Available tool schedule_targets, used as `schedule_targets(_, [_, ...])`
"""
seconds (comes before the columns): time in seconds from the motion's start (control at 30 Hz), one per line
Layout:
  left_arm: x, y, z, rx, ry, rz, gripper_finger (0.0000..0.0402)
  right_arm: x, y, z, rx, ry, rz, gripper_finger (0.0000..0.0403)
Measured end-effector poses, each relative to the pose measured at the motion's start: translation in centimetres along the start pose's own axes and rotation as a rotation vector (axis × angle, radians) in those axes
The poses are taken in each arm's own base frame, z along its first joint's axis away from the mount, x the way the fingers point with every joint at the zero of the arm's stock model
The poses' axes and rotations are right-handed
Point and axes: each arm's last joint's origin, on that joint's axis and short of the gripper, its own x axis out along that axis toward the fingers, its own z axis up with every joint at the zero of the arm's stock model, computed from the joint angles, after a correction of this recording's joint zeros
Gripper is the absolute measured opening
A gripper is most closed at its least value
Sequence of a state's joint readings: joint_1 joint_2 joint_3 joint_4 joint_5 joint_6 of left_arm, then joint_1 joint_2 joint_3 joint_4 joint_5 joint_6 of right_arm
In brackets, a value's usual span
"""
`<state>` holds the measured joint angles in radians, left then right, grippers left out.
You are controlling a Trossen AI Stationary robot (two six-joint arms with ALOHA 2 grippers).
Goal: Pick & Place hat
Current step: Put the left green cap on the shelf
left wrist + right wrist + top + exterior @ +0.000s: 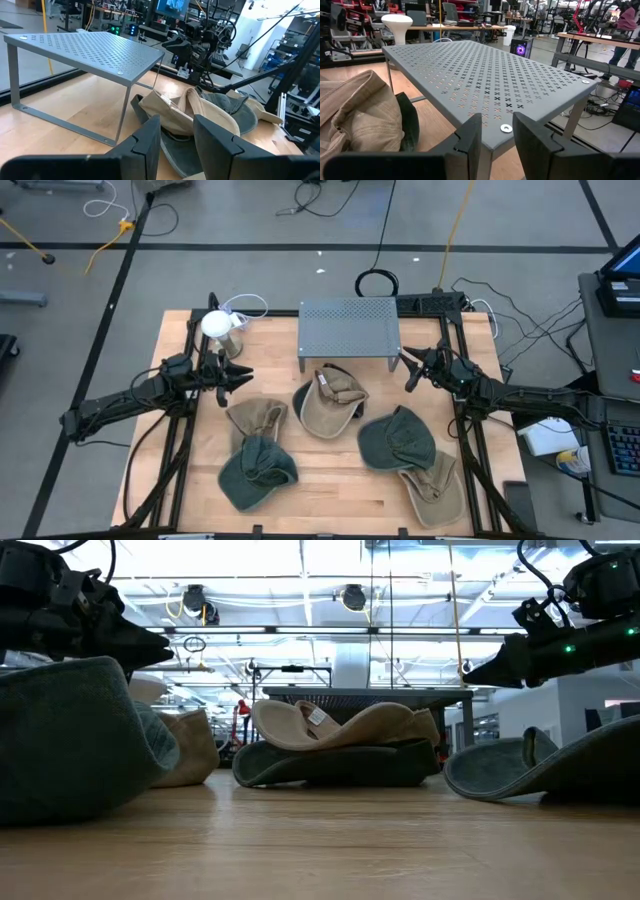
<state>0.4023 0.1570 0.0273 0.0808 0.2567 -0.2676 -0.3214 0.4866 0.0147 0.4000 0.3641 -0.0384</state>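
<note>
While both arms hover either side of the perforated metal shelf (349,327), the high view shows six hats below it, a tan hat (331,402) nearest. Wrist views show the left gripper (176,131) and right gripper (496,128) parted, empty.

A grey perforated metal rack (349,326) stands on thin legs at the middle of the table's (330,492) far edge. A white lamp-like object (216,325) with a round top sits near the far left corner. Cables (377,280) trail over the floor beyond the table, and a laptop (622,268) rests on a stand off its right side.
</note>
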Motion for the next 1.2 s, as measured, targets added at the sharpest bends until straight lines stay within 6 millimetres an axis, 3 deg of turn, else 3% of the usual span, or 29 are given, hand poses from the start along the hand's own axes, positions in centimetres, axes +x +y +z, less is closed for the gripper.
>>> schedule_targets(0.33, [0.0,0.0,0.0,-0.069,0.001,-0.002,0.0120,0.0,0.0,0.0,-0.003,0.000,0.000,0.0105])
schedule_targets(0.53, [0.0,0.0,0.0,-0.148,0.002,-0.003,0.0120,0.0,0.0,0.0,-0.219,0.001,-0.002,0.0105])
schedule_targets(0.77, [0.0,-0.2,0.5,-0.202,-0.052,-0.024,0.0120,0.0,0.0,0.0,-0.234,-0.001,-0.002,0.0105])
schedule_targets(0.97, [-0.3,-0.7,2.3,-0.146,-0.156,-0.063,0.0120,0.0,0.0,0.4,-0.104,-0.039,0.022,0.0105])
schedule_targets(1.2, [-0.9,-2.0,6.5,-0.026,-0.108,-0.010,0.0120,0.0,0.0,0.5,0.071,-0.044,0.025,0.0105])
